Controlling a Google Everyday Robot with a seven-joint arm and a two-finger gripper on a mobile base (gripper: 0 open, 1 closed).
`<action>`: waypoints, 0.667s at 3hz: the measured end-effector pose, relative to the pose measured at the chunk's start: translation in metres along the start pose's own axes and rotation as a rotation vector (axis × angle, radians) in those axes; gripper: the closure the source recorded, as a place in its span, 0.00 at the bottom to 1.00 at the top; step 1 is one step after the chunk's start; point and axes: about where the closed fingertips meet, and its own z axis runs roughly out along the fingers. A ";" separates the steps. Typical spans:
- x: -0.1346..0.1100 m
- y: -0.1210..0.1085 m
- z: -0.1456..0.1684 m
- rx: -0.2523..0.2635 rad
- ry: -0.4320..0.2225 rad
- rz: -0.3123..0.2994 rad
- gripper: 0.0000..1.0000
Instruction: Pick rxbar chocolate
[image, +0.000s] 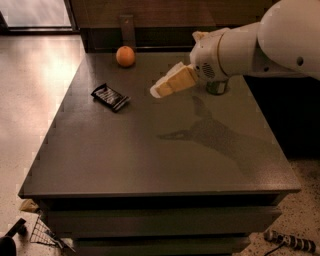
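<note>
Plainly, the gripper (156, 91) hangs in the air to the right of the rxbar chocolate (110, 96). It is near the bar but not over it, and it slopes down and leftward toward it from the end of the white arm (260, 45). Whether the gripper is spread or pressed together I cannot tell, and nothing shows in its hold.

The rxbar chocolate lies flat on the dark table (150, 165), set at a slant to the table's edges, with bare tabletop all round it. Beyond the bar and slightly to its right sits an orange (125, 56). Well to the bar's right, past the gripper and partly hidden behind the arm, stands a green can (217, 89).

The step in hand looks like the approach. To do it well, the gripper should first be carried directly above the bar's middle. The wrist should then turn to match the slant, so that the grip closes across the bar's short side. Because the bar is thin, the descent probably has to go almost to the tabletop, straight down. The glossy wrapper likely slides, so an off-centre or shallow pinch could push it away. The orange and can stand well clear of the bar.
</note>
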 end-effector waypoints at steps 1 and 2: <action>-0.023 -0.019 0.025 0.079 -0.134 0.019 0.00; -0.032 -0.029 0.027 0.123 -0.168 0.018 0.00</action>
